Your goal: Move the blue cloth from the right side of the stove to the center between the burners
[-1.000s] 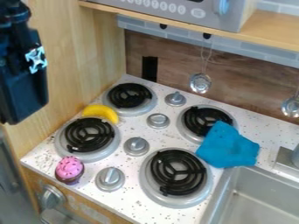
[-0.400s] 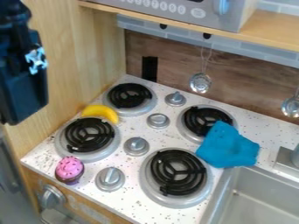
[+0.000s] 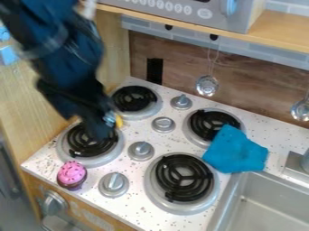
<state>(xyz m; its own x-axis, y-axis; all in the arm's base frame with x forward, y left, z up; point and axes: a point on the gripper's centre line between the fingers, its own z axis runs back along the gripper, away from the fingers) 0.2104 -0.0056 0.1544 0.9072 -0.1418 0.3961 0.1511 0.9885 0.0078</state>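
Hanging beside the banana (image 3: pixel 119 121), the gripper (image 3: pixel 104 131) seems nearly positioned; any lifting remains, and its grip cannot be told.

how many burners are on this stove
4: the far-left burner, the near-left burner partly behind the gripper, the far-right burner partly under the blue cloth, and the near-right burner.
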